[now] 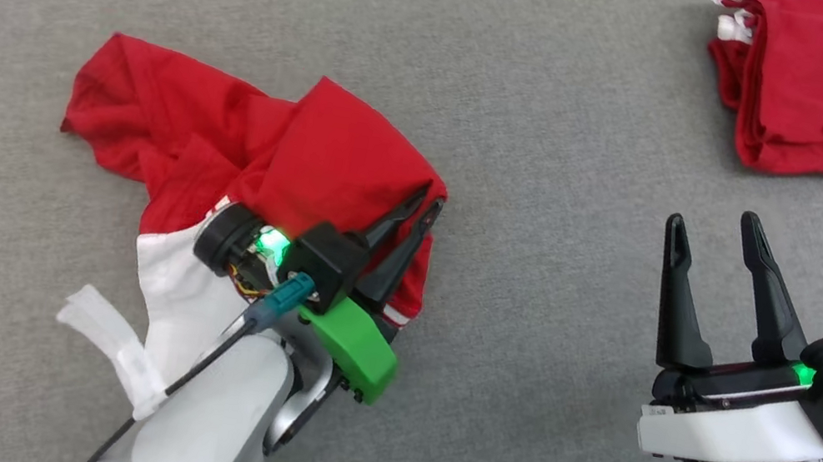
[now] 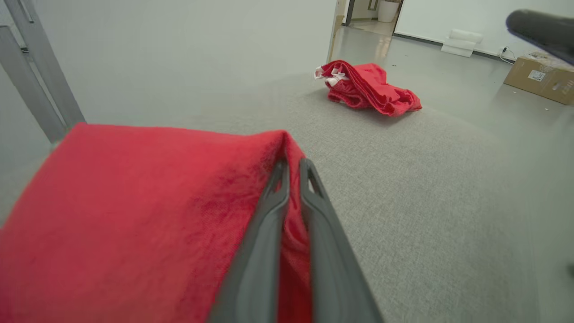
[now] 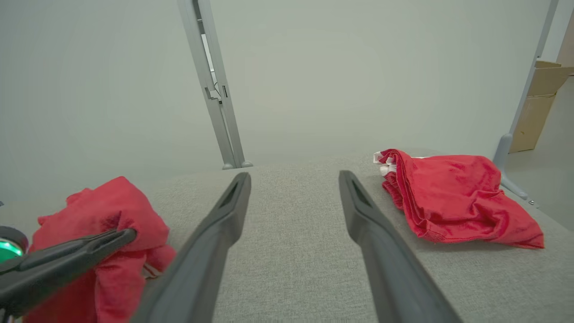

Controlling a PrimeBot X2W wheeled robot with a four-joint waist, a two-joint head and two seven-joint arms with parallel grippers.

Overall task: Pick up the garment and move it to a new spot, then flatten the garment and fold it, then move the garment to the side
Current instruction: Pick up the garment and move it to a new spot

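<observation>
Left end effector pinches a raised fold of the red garment, about to let it go; right end effector hovers spread and empty nearby

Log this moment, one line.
left gripper: shut on garment | right gripper: open, empty | other garment: far right | stage: release

The crumpled red and white cloth garment lies on the near left part of the wide grey cloth-covered desk. The left end effector sits at the right edge of this garment, its fingers pinched on a fold. The right end effector is over the desk to the right, well apart from it, fingers spread. A folded red cloth bundle lies in the far right corner.
</observation>
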